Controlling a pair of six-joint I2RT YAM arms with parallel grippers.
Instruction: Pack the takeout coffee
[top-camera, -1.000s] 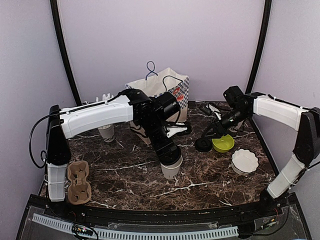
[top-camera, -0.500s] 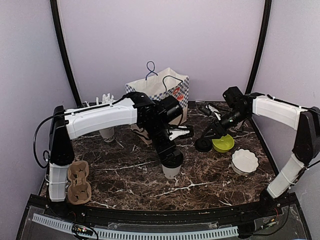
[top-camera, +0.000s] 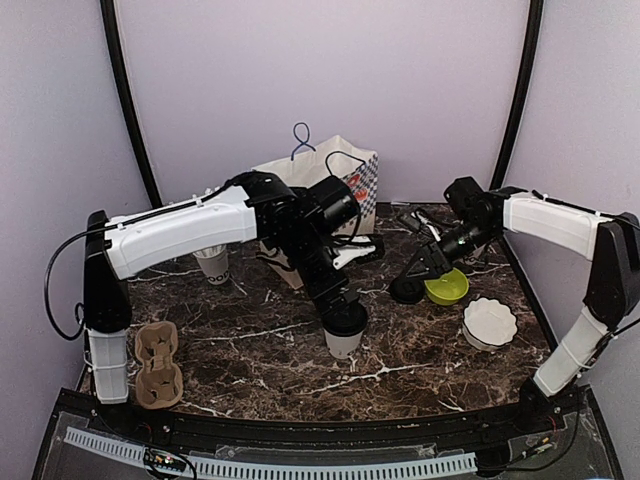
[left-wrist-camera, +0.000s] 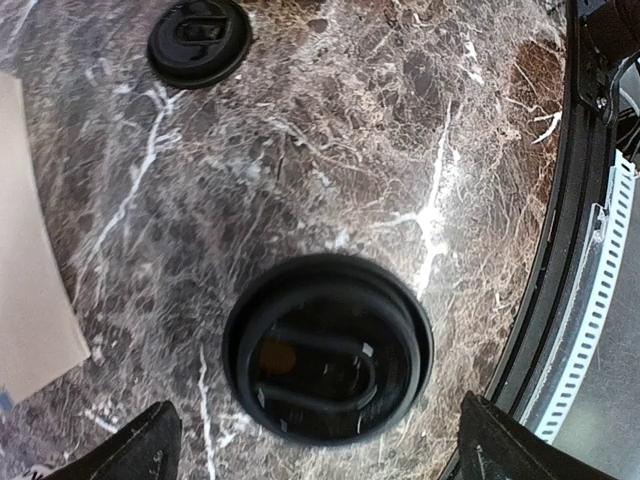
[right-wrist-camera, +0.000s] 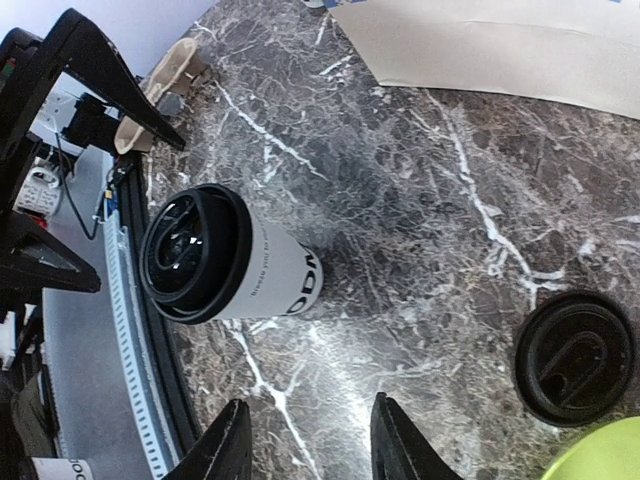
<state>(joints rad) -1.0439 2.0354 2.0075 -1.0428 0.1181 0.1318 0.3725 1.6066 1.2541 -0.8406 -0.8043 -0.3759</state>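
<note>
Dark brown marble veined white, the table (top-camera: 250, 340). The cup (right-wrist-camera: 280, 280) is white with black lettering and a black lid (right-wrist-camera: 195, 255) — my left claw (left-wrist-camera: 325, 445) above it is black too. Right of the cup, a lime-green bowl (top-camera: 447, 288); behind it, a white bag (top-camera: 360, 175) checked blue — left, a brown carrier (top-camera: 156, 365).

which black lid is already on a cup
The central lid: it caps the white cup. The other lid lies loose, flat on the table, beside the green bowl.
</note>
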